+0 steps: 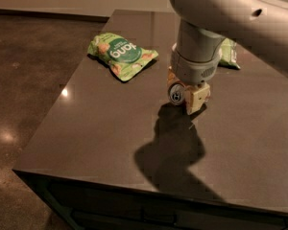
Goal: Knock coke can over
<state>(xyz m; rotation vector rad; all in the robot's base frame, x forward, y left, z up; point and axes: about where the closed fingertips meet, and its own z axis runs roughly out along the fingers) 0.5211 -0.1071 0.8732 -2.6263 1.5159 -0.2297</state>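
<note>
Gripper (185, 95) over the table (105, 128) looks to be opening at coke can (176, 94), silver top facing camera; green bag (122, 55) lettering upside-down, unreadable.

Dark table (101, 128), green snack bag (122, 55), second green bag (229, 54), claw (185, 98) low above it

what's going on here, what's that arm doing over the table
A grey robot arm hangs over a dark glossy table. Its tool is low near the middle of the table, right at a small red-orange metal soda can. The can's silver top faces the camera, so it looks tipped rather than upright. A green snack bag lies flat at the far left, and a second green bag is partly hidden behind the arm.
</note>
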